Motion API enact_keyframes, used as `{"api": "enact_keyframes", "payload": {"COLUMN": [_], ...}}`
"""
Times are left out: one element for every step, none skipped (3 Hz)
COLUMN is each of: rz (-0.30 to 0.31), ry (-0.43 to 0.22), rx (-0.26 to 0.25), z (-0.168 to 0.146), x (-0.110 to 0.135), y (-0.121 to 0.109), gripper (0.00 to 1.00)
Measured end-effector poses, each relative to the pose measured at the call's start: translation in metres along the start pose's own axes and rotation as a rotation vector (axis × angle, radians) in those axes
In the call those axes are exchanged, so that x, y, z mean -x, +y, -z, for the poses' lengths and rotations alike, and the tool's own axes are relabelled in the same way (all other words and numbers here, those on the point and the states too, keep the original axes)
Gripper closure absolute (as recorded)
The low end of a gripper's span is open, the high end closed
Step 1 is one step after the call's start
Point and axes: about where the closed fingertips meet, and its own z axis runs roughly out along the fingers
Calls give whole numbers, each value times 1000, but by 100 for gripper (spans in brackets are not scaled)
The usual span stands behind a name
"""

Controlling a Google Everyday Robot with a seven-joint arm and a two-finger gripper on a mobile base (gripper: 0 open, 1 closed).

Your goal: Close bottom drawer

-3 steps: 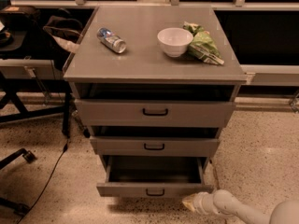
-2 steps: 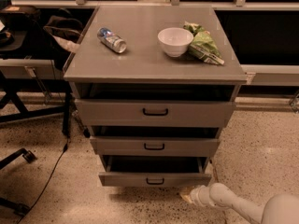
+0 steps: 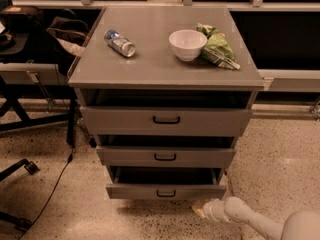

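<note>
The bottom drawer [image 3: 166,190] is the narrowest grey front of three, with a small black centre handle. It stands out only a little from the cabinet, with a dark gap above its front panel. My gripper [image 3: 201,209] is low near the floor, just below and left of the drawer's right front corner, at the end of my white arm that comes in from the lower right. The mid-width drawer [image 3: 165,156] and the widest top drawer [image 3: 166,120] sit above it, each slightly out.
On the cabinet top [image 3: 150,64] lie a can [image 3: 120,42], a white bowl [image 3: 187,44] and a green bag [image 3: 218,48]. A black chair base [image 3: 20,169] and a cable [image 3: 55,184] are on the floor to the left.
The bottom drawer has slid in toward the cabinet and shows less of its inside. My gripper and arm have moved forward and slightly left with it.
</note>
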Motion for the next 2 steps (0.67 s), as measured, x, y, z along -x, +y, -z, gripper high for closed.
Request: {"api": "enact_keyframes", "payload": {"rz": [-15,5], "ry": [-68,-99], "rx": [-50,-74], "z": [-6,-8], "x": [19,37], "y": [-19,-34], "gripper": [100,100]}}
